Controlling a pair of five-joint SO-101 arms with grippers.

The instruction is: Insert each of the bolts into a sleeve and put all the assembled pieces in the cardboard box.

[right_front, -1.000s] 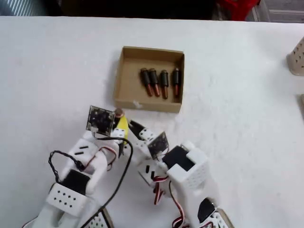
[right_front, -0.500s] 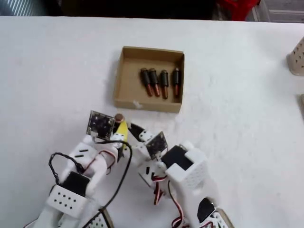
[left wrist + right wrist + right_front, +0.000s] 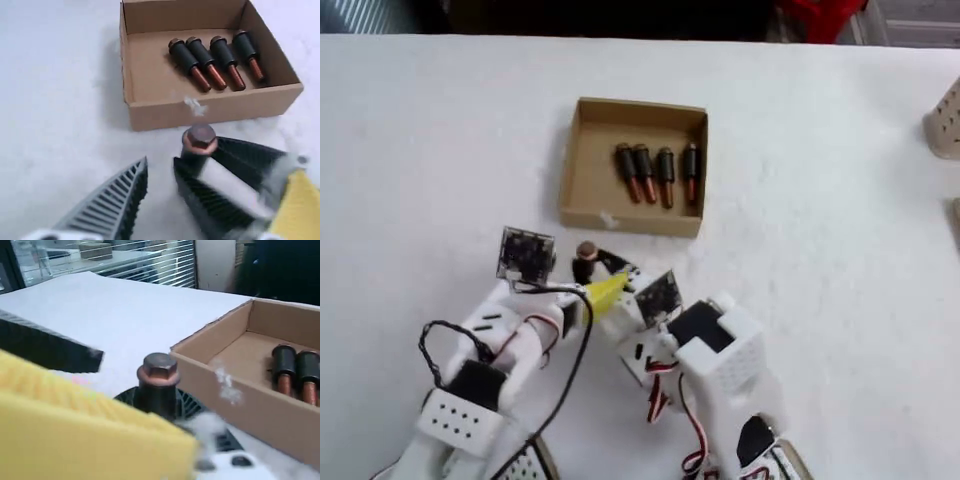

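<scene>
— What is closest to us?

— The left gripper (image 3: 159, 175). Its fingers are apart and nothing is between them.

— And just past it?

— The right gripper (image 3: 600, 268). It is closed tight on the black sleeve (image 3: 192, 160). The bolt (image 3: 199, 139) is inside the sleeve. It stands straight up with its head on top.

— Where is that on the counter (image 3: 820, 250)?

— Just in front of the cardboard box (image 3: 582, 195), near its front wall.

— What is in the box?

— Four done pieces (image 3: 655, 172). They lie side by side toward one side. The floor on the other side is bare.

— What could go wrong now?

— I think this piece has to go up and over the front wall. If it goes too low, it could hit the wall and push the box away.

— Anything else?

— It looks like only the sleeve is squeezed. If the gripper tips a lot, the bolt could slide out. The two grippers are very near each other, so they could bump. And if the piece lands on the four others, it could knock them about. The bare side looks safer.
</scene>
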